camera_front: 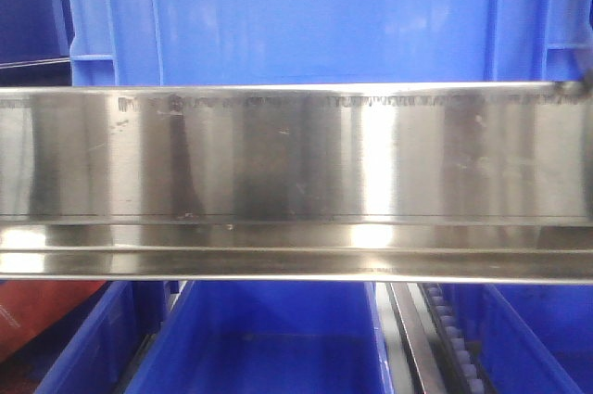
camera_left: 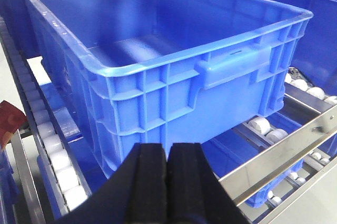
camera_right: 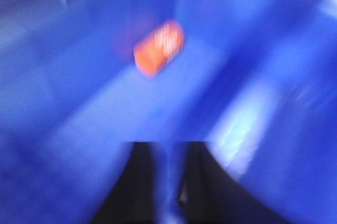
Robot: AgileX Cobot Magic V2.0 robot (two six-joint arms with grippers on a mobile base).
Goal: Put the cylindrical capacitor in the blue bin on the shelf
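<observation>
Front view mostly blocked by the shelf [camera_front: 296,181] rail; blue bins cut off above and below it. Right wrist view badly motion-blurred. Blue bin [camera_right: 79,129] floor fills it. Cylindrical capacitor [camera_right: 159,47], orange, lies ahead of the right hand [camera_right: 168,182], slightly left; long axis runs lower-left to upper-right. Right hand empty, fingers a narrow gap apart. Left hand [camera_left: 167,182] pads pressed together, holding nothing, just short of another bin's [camera_left: 174,81] wall.

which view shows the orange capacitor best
The right wrist view, and only that one: the capacitor appears as a blurred orange cylinder lying on a blue bin floor, ahead of the right tool. The front and left wrist views show none of it.
</observation>
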